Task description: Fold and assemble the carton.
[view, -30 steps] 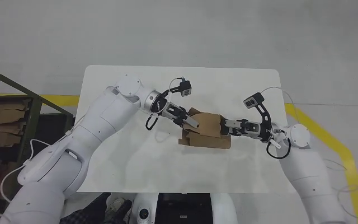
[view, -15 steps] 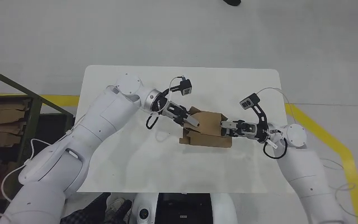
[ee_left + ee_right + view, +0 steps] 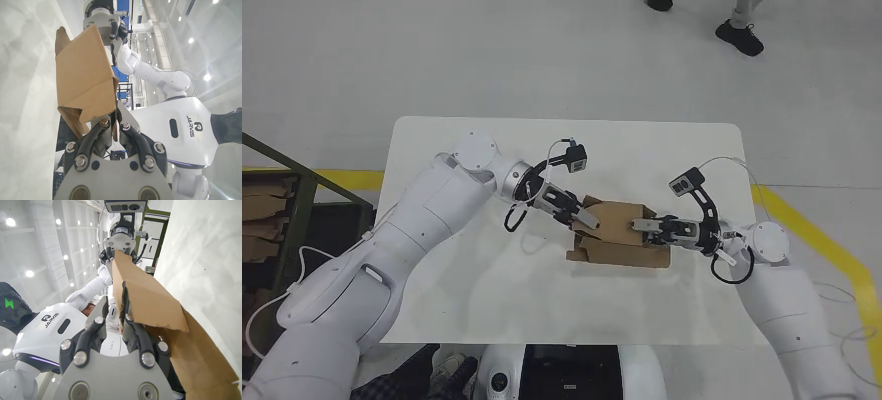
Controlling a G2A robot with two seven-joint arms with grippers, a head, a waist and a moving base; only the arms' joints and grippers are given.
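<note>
Since the carton is thin corrugated board, we judge it light and stiff across its panels. It should buckle readily at the creases and tear along its ragged edges, so we would take hold on a wall edge close to a corner, never on a loose flap. It is held half erected above the table, one end at each hand. The left gripper is clamped on the wall edge nearest it, the board pinched between its pads. The right gripper has its jaws apart, astride the opposite wall edge. One finger lies against the board and the other stands just off it. From above we get the carton's whole outline and both arms meeting it. The wrist views add the board between the fingers, and that gap at the right hand.
</note>
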